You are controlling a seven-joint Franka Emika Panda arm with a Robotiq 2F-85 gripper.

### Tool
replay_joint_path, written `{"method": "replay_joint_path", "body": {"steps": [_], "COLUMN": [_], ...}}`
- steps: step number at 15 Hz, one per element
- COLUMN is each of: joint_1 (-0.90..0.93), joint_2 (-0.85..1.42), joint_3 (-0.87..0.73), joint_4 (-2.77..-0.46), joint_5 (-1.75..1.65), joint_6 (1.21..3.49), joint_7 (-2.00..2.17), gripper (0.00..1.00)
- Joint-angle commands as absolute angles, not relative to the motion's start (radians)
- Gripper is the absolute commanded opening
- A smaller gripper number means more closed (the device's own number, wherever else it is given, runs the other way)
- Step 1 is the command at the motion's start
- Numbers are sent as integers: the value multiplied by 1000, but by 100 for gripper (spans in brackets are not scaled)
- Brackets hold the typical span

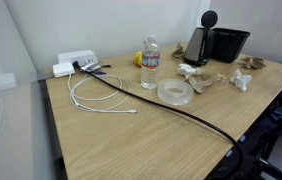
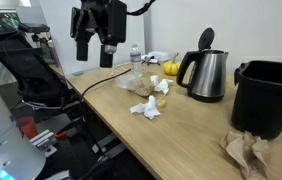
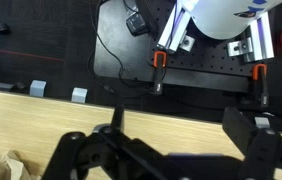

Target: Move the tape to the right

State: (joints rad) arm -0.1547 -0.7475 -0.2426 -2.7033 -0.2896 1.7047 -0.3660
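Note:
The tape is a flat, whitish translucent ring lying on the wooden table, just in front of the water bottle. I cannot make it out in the wrist view. My gripper hangs well above the table's end, beyond the bottle, apart from everything. In the wrist view the gripper shows two spread fingers with only bare table between them. It is open and empty.
A coiled white cable and a power strip lie at one end. A black cable crosses the table. A kettle, a black bin and crumpled paper bits sit past the tape.

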Motion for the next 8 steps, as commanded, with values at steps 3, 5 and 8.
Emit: {"method": "replay_joint_path", "body": {"steps": [3, 5, 8], "joint_1": [-123, -80, 5], "joint_2": [-750, -745, -725], "joint_3": [-241, -230, -203], "joint_4": [-2715, -2724, -2742], "joint_5": [-259, -214, -124], "joint_6": [1719, 1742, 1794], "joint_7": [-361, -366, -386], "gripper": [100, 100, 100]}}
